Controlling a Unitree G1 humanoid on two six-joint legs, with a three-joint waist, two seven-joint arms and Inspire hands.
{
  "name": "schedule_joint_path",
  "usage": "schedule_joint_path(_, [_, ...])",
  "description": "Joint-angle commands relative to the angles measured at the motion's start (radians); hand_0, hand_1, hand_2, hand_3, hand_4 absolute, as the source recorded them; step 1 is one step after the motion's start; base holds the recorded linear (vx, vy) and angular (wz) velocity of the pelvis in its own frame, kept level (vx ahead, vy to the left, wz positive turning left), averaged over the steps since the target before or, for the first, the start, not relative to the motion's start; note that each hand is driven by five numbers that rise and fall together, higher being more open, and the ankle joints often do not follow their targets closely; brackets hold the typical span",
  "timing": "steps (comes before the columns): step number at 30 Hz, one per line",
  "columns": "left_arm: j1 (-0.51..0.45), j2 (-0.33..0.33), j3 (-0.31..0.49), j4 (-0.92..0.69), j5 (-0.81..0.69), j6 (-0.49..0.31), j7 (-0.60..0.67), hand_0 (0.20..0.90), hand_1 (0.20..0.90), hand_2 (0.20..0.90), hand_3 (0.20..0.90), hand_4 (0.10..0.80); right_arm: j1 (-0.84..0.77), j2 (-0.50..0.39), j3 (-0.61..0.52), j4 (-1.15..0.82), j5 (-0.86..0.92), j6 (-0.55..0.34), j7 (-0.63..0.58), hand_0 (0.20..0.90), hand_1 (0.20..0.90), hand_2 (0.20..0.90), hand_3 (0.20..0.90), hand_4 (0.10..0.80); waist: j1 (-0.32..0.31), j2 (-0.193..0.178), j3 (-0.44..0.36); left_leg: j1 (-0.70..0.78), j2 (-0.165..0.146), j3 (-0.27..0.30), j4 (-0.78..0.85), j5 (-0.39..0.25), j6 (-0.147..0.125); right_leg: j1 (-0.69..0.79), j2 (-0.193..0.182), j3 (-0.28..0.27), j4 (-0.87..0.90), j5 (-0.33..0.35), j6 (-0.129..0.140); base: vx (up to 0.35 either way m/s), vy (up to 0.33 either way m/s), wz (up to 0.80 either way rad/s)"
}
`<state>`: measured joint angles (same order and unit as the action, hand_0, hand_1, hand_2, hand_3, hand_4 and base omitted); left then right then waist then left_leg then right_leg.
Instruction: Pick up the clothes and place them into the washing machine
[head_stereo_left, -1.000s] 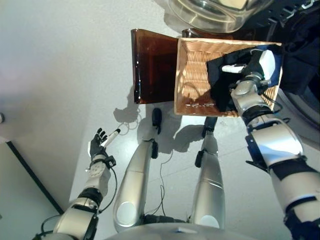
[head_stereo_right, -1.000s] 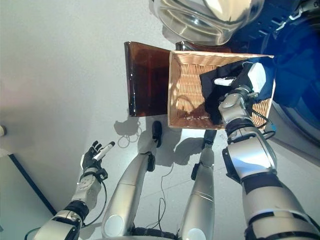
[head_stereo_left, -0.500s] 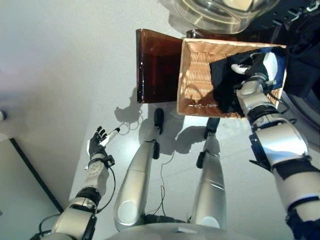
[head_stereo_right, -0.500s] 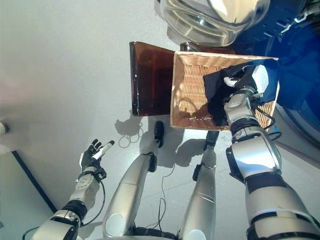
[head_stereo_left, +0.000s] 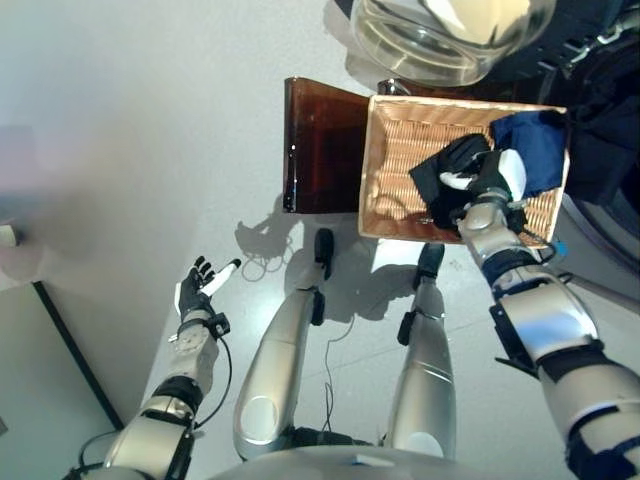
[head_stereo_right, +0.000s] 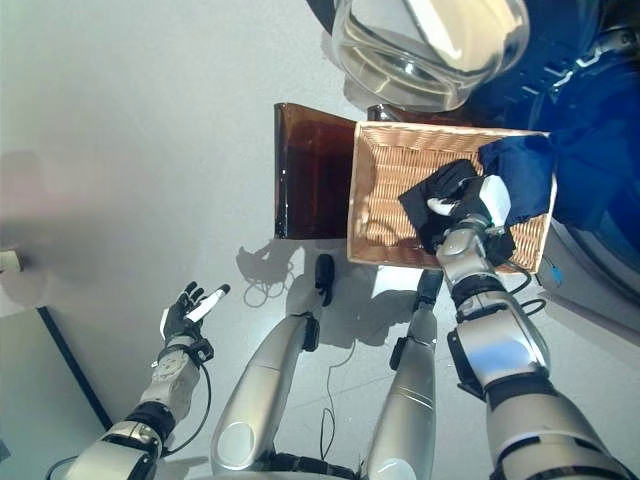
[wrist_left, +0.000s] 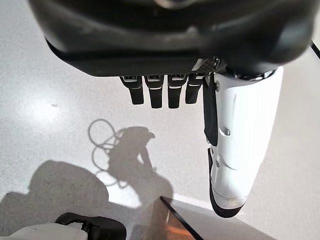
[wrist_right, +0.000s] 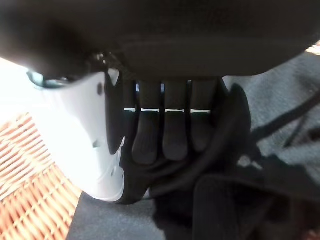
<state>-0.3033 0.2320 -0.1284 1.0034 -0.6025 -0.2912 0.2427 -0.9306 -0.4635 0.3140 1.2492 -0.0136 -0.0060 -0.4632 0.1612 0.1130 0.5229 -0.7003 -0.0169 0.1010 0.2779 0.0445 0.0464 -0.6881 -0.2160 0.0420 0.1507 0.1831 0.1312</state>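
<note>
Left eye view: a wicker basket (head_stereo_left: 392, 150) sits on the floor, and in it lie two pieces of clothing, one black garment (head_stereo_left: 447, 180) and one blue garment (head_stereo_left: 530, 150) draped over the far right corner. The right hand (head_stereo_left: 490, 180) is down in the basket with its fingers curled into the black cloth. One dark brown panel (head_stereo_left: 320, 145) lies just beside the basket, and the washing machine's glass door (head_stereo_left: 450, 35) shows beyond it. The left hand (head_stereo_left: 200, 285) hangs over bare floor, well apart from the basket.

Right eye view: the same two garments and one basket, nothing more to count.

Left wrist view: the left hand's fingers (wrist_left: 155, 90) are straight and hold nothing.

Right wrist view: the right hand's fingers (wrist_right: 165, 137) and white thumb close on a fold of black fabric. The cloth looks soft, light and limp, so it will likely sag and trail when lifted; a bunched fold near its middle seems the best hold.
</note>
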Motion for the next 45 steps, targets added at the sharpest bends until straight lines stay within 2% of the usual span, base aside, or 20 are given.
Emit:
schedule_joint_path(1, [0.059, 0.033, 0.063, 0.063, 0.026, -0.035, 0.053, 0.9, 0.9, 0.9, 0.9, 0.8, 0.077, -0.057, -0.011, -0.07, -0.028, -0.028, -0.056, 0.2, 0.2, 0.2, 0.2, 0.3, -0.013, -0.008, -0.021, 0.042, 0.004, -0.014, -0.122, 0.033, -0.059, 0.022, 0.021, 0.009, 0.1, -0.088, -0.016, 0.012, -0.057, -0.01])
schedule_joint_path(9, [0.079, 0.035, 0.084, 0.103, 0.053, -0.023, 0.052, 0.9, 0.9, 0.9, 0.9, 0.8, 0.185, -0.058, -0.048, -0.126, -0.043, -0.039, -0.069, 0.2, 0.2, 0.2, 0.2, 0.3, -0.029, -0.037, -0.033, 0.071, 0.017, -0.02, -0.109, 0.024, -0.06, 0.058, 0.032, 0.005, 0.104, -0.103, -0.022, 0.008, -0.03, -0.02])
schedule_joint_path(10, [0.085, 0.035, 0.09, 0.114, 0.059, -0.018, 0.053, 0.9, 0.9, 0.9, 0.9, 0.8, 0.209, -0.057, -0.044, -0.165, -0.064, -0.036, -0.071, 0.233, 0.233, 0.233, 0.233, 0.324, -0.031, -0.044, -0.038, 0.078, 0.02, -0.021, -0.104, 0.02, -0.06, 0.065, 0.036, 0.008, 0.104, -0.106, -0.024, 0.009, -0.042, -0.02])
schedule_joint_path(11, [0.088, 0.034, 0.096, 0.116, 0.064, -0.016, 0.052, 0.9, 0.9, 0.9, 0.9, 0.8, 0.224, -0.057, -0.036, -0.198, -0.091, -0.033, -0.072, 0.645, 0.645, 0.645, 0.645, 0.618, -0.034, -0.048, -0.039, 0.081, 0.022, -0.022, -0.102, 0.019, -0.061, 0.068, 0.039, 0.009, 0.105, -0.107, -0.025, 0.009, -0.028, -0.06])
schedule_joint_path(12, [0.088, 0.034, 0.096, 0.116, 0.064, -0.016, 0.052, 0.9, 0.9, 0.9, 0.9, 0.8, 0.224, -0.057, -0.036, -0.198, -0.091, -0.033, -0.071, 0.9, 0.9, 0.9, 0.9, 0.8, -0.034, -0.048, -0.039, 0.081, 0.022, -0.022, -0.103, 0.019, -0.061, 0.068, 0.039, 0.01, 0.105, -0.107, -0.025, 0.0, -0.01, -0.06])
schedule_joint_path(14, [0.098, 0.031, 0.109, 0.107, 0.08, -0.014, 0.055, 0.9, 0.9, 0.9, 0.9, 0.8, 0.271, -0.078, -0.023, -0.331, -0.192, -0.021, -0.081, 0.9, 0.9, 0.9, 0.9, 0.8, -0.044, -0.058, -0.037, 0.089, 0.027, -0.022, -0.098, 0.018, -0.062, 0.073, 0.044, 0.011, 0.111, -0.111, -0.027, -0.007, -0.008, -0.03])
schedule_joint_path(17, [0.11, 0.027, 0.126, 0.104, 0.088, -0.016, 0.051, 0.9, 0.9, 0.9, 0.9, 0.8, 0.301, -0.102, -0.02, -0.394, -0.276, -0.011, -0.074, 0.9, 0.9, 0.9, 0.9, 0.8, -0.049, -0.066, -0.037, 0.101, 0.031, -0.023, -0.104, 0.02, -0.064, 0.083, 0.049, 0.011, 0.108, -0.111, -0.026, -0.004, -0.009, -0.04])
schedule_joint_path(27, [0.125, 0.027, 0.146, 0.146, 0.099, -0.006, 0.042, 0.9, 0.9, 0.9, 0.9, 0.8, 0.313, -0.094, -0.022, -0.37, -0.295, -0.013, -0.064, 0.9, 0.9, 0.9, 0.9, 0.8, -0.05, -0.081, -0.051, 0.127, 0.035, -0.024, -0.109, 0.02, -0.066, 0.11, 0.056, 0.01, 0.103, -0.115, -0.029, -0.003, -0.007, -0.03])
schedule_joint_path(33, [0.13, 0.024, 0.158, 0.148, 0.116, -0.006, 0.041, 0.9, 0.9, 0.9, 0.9, 0.8, 0.33, -0.115, 0.02, -0.392, -0.401, 0.0, -0.055, 0.9, 0.9, 0.9, 0.9, 0.8, -0.051, -0.084, -0.058, 0.141, 0.039, -0.024, -0.106, 0.016, -0.066, 0.122, 0.057, 0.012, 0.107, -0.122, -0.029, 0.001, -0.002, -0.03])
schedule_joint_path(34, [0.132, 0.027, 0.164, 0.146, 0.127, -0.006, 0.04, 0.9, 0.9, 0.9, 0.9, 0.8, 0.335, -0.148, 0.052, -0.401, -0.495, 0.013, -0.059, 0.9, 0.9, 0.9, 0.9, 0.8, -0.052, -0.086, -0.059, 0.142, 0.042, -0.024, -0.101, 0.014, -0.066, 0.123, 0.058, 0.013, 0.111, -0.124, -0.028, -0.01, 0.0, -0.05])
schedule_joint_path(35, [0.132, 0.027, 0.164, 0.145, 0.127, -0.006, 0.04, 0.9, 0.9, 0.9, 0.9, 0.8, 0.335, -0.148, 0.053, -0.401, -0.495, 0.013, -0.059, 0.9, 0.9, 0.9, 0.9, 0.8, -0.053, -0.086, -0.059, 0.142, 0.042, -0.024, -0.101, 0.013, -0.066, 0.123, 0.058, 0.013, 0.111, -0.124, -0.028, -0.007, 0.002, -0.04])
schedule_joint_path(37, [0.137, 0.03, 0.166, 0.141, 0.143, -0.01, 0.034, 0.9, 0.9, 0.9, 0.9, 0.8, 0.329, -0.208, 0.114, -0.399, -0.666, 0.051, -0.068, 0.9, 0.9, 0.9, 0.9, 0.8, -0.053, -0.086, -0.064, 0.139, 0.043, -0.027, -0.101, 0.016, -0.067, 0.12, 0.06, 0.012, 0.111, -0.122, -0.028, 0.0, 0.0, 0.0])
schedule_joint_path(38, [0.138, 0.033, 0.162, 0.143, 0.151, -0.013, 0.027, 0.9, 0.9, 0.9, 0.9, 0.8, 0.305, -0.265, 0.185, -0.37, -0.825, 0.093, -0.07, 0.9, 0.9, 0.9, 0.9, 0.8, -0.051, -0.088, -0.066, 0.142, 0.042, -0.029, -0.098, 0.011, -0.068, 0.124, 0.06, 0.011, 0.112, -0.126, -0.027, 0.0, 0.0, 0.0])
schedule_joint_path(39, [0.138, 0.033, 0.162, 0.144, 0.152, -0.013, 0.027, 0.9, 0.9, 0.9, 0.9, 0.8, 0.304, -0.265, 0.185, -0.369, -0.825, 0.093, -0.07, 0.9, 0.9, 0.9, 0.9, 0.8, -0.051, -0.088, -0.068, 0.138, 0.042, -0.029, -0.1, 0.015, -0.068, 0.121, 0.06, 0.011, 0.11, -0.122, -0.027, 0.0, 0.0, 0.0])
schedule_joint_path(41, [0.14, 0.036, 0.158, 0.15, 0.156, -0.013, 0.017, 0.9, 0.9, 0.9, 0.9, 0.8, 0.267, -0.323, 0.259, -0.351, -0.958, 0.125, -0.06, 0.9, 0.9, 0.9, 0.9, 0.8, -0.049, -0.09, -0.072, 0.139, 0.043, -0.031, -0.102, 0.015, -0.069, 0.121, 0.059, 0.01, 0.109, -0.122, -0.026, 0.0, 0.0, 0.0])
schedule_joint_path(42, [0.141, 0.039, 0.15, 0.159, 0.156, -0.014, 0.007, 0.9, 0.9, 0.9, 0.9, 0.8, 0.229, -0.377, 0.345, -0.34, -1.064, 0.13, -0.046, 0.9, 0.9, 0.9, 0.9, 0.8, -0.044, -0.095, -0.072, 0.144, 0.043, -0.033, -0.103, 0.012, -0.071, 0.126, 0.059, 0.01, 0.11, -0.126, -0.025, 0.0, 0.0, 0.0])
schedule_joint_path(43, [0.14, 0.038, 0.151, 0.159, 0.156, -0.014, 0.007, 0.9, 0.9, 0.9, 0.9, 0.8, 0.227, -0.377, 0.347, -0.34, -1.064, 0.13, -0.046, 0.9, 0.9, 0.9, 0.9, 0.8, -0.046, -0.094, -0.074, 0.14, 0.043, -0.034, -0.105, 0.017, -0.071, 0.122, 0.059, 0.01, 0.107, -0.121, -0.025, 0.0, 0.0, 0.0])
schedule_joint_path(44, [0.144, 0.042, 0.143, 0.166, 0.147, -0.012, -0.005, 0.9, 0.9, 0.9, 0.9, 0.8, 0.186, -0.419, 0.435, -0.338, -1.136, 0.118, -0.014, 0.9, 0.9, 0.9, 0.9, 0.8, -0.042, -0.099, -0.075, 0.143, 0.043, -0.037, -0.102, 0.013, -0.072, 0.124, 0.058, 0.01, 0.11, -0.125, -0.025, -0.015, 0.002, -0.05])
schedule_joint_path(45, [0.143, 0.04, 0.145, 0.166, 0.147, -0.012, -0.005, 0.9, 0.9, 0.9, 0.9, 0.8, 0.182, -0.419, 0.439, -0.337, -1.136, 0.118, -0.013, 0.9, 0.9, 0.9, 0.9, 0.8, -0.045, -0.098, -0.077, 0.138, 0.043, -0.037, -0.105, 0.018, -0.071, 0.12, 0.058, 0.01, 0.108, -0.12, -0.024, 0.0, 0.001, -0.05])
